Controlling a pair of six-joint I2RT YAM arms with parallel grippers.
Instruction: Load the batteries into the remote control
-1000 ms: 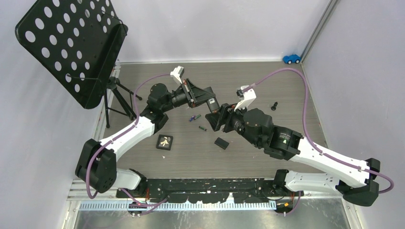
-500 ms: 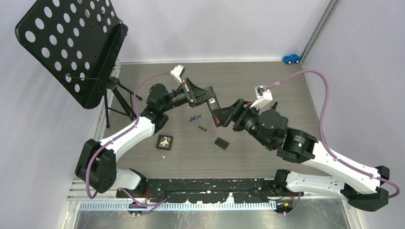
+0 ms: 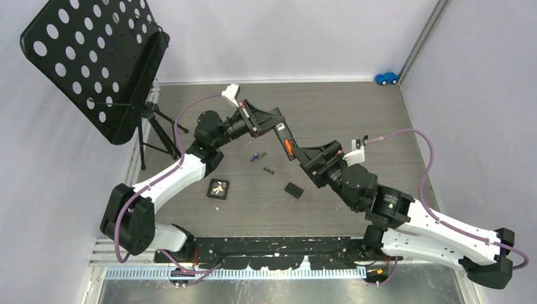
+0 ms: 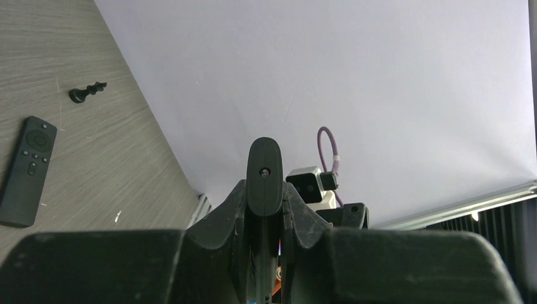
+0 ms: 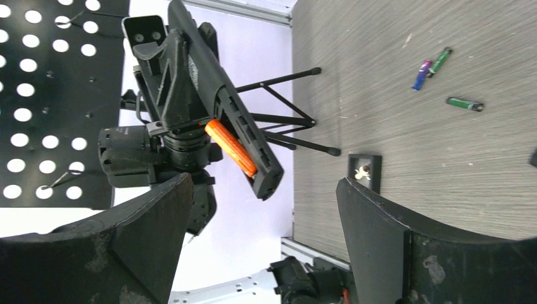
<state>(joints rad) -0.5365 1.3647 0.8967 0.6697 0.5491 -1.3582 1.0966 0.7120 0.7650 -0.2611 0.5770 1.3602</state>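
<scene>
My left gripper (image 3: 269, 125) is shut on a black remote control (image 3: 283, 136) and holds it tilted above the table. An orange battery (image 3: 288, 147) sits in the remote's open compartment, and the right wrist view shows it too (image 5: 231, 147). My right gripper (image 3: 310, 156) is open and empty just right of the remote's lower end, with its fingers (image 5: 392, 240) spread wide. A blue battery (image 3: 256, 156) and a dark green battery (image 3: 269, 170) lie on the table below the remote. A third, green battery (image 5: 440, 60) touches the blue one. In the left wrist view the remote (image 4: 264, 168) stands between my fingers.
A small black cover plate (image 3: 293, 190) and a black framed picture (image 3: 218, 188) lie on the near table. A perforated music stand (image 3: 95, 63) on a tripod stands at the left. A second remote (image 4: 28, 170) and a chess piece (image 4: 87, 93) lie to the right. A blue toy car (image 3: 386, 78) is in the far corner.
My right gripper has drawn back to the right from the remote's end, its wrist has turned, and the right arm has swung lower. The left gripper tilted the remote slightly.
</scene>
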